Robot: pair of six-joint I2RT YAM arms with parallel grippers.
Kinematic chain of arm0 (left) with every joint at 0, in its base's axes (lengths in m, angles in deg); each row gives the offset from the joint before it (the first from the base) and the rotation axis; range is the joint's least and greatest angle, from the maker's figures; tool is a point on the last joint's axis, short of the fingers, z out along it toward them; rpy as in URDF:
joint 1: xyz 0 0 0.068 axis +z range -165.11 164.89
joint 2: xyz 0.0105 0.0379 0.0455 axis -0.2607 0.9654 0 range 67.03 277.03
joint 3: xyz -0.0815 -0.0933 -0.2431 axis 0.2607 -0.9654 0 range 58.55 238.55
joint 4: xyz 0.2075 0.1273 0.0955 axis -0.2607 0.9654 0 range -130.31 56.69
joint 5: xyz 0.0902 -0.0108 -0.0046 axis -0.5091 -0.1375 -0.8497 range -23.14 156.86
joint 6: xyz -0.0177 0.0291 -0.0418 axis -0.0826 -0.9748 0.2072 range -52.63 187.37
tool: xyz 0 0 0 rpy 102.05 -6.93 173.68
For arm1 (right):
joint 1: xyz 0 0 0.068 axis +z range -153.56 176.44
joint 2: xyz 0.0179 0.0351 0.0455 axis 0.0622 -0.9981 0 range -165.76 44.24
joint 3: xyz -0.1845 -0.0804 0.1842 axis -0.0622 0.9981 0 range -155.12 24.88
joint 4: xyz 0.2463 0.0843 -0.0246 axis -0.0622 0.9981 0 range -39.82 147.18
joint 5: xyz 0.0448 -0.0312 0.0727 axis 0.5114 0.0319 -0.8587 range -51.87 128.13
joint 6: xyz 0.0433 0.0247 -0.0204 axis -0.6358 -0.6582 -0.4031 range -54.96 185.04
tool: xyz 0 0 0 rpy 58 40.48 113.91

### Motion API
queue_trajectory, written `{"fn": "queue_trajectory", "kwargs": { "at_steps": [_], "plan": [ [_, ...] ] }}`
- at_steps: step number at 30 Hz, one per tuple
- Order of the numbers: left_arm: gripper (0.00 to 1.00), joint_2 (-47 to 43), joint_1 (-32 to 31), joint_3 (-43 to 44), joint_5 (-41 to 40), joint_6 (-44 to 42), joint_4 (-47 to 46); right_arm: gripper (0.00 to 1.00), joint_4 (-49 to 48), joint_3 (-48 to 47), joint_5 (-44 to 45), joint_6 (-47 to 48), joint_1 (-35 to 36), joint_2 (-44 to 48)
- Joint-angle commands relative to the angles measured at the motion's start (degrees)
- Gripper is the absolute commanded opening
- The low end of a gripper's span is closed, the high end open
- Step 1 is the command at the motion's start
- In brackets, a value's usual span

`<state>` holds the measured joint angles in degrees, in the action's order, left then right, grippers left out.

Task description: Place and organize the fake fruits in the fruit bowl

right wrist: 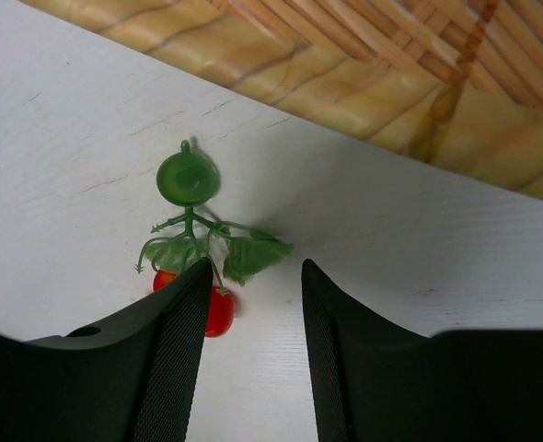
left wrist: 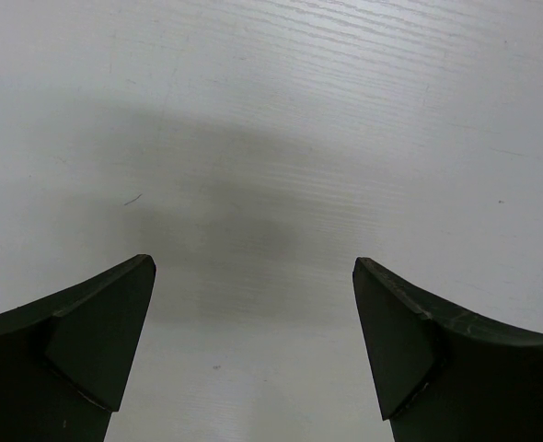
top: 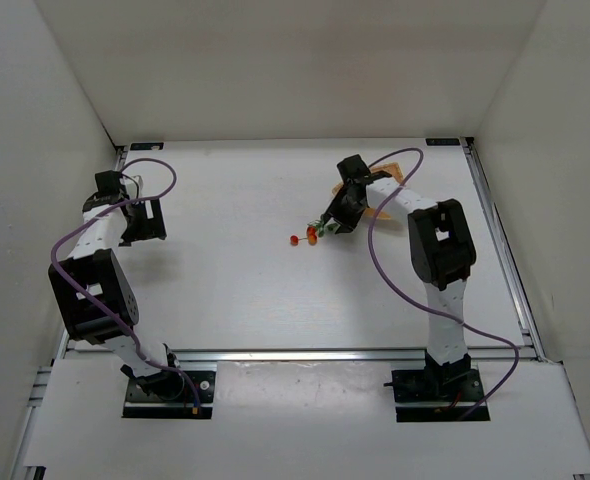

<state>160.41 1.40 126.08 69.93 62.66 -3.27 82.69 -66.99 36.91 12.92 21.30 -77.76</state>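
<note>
The fake fruits (top: pixel 310 236) are small red-orange berries on a green leafy stem, lying on the white table left of the fruit bowl. The fruit bowl (top: pixel 403 171) is tan and woven, mostly hidden behind my right arm. In the right wrist view the stem and leaves (right wrist: pixel 195 226) lie just ahead of my fingertips, one red berry (right wrist: pixel 220 311) shows beside the left finger, and the bowl's rim (right wrist: pixel 391 83) crosses the top. My right gripper (right wrist: pixel 255 272) is open and empty, just right of the fruits (top: pixel 328 224). My left gripper (left wrist: pixel 253 267) is open and empty at the far left (top: pixel 141 222).
White walls enclose the table on the left, back and right. Metal rails run along the table's right edge (top: pixel 500 240) and front edge (top: pixel 295 352). The purple cable (top: pixel 380 255) of the right arm loops over the table beside the bowl.
</note>
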Motion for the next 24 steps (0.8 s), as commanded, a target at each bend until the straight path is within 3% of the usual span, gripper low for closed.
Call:
{"fn": "queue_trajectory", "kwargs": {
  "at_steps": [1, 4, 8, 10, 24],
  "plan": [
    [1.0, -1.8, -0.08, -0.11, 1.5, -0.48, -0.39, 0.47, 1.5, -2.17, 2.09, -2.46, 0.01, -0.7],
    [1.0, -1.8, -0.08, -0.11, 1.5, -0.48, -0.39, 0.34, 1.5, -1.55, 2.09, -2.46, 0.01, -0.7],
    [1.0, -1.28, -0.08, -0.11, 1.5, -0.48, -0.39, 0.07, 2.02, -1.55, 0.95, -2.46, -0.52, -1.23],
    [1.0, -1.27, -0.08, -0.11, 1.5, -0.48, -0.39, 0.0, 2.03, -1.55, 0.95, -2.46, -0.52, -0.71],
    [1.0, -1.27, -0.08, -0.11, 2.55, -1.0, 0.14, 0.0, 0.36, -0.85, 3.5, 2.72, 2.38, 12.21]
  ]
}}
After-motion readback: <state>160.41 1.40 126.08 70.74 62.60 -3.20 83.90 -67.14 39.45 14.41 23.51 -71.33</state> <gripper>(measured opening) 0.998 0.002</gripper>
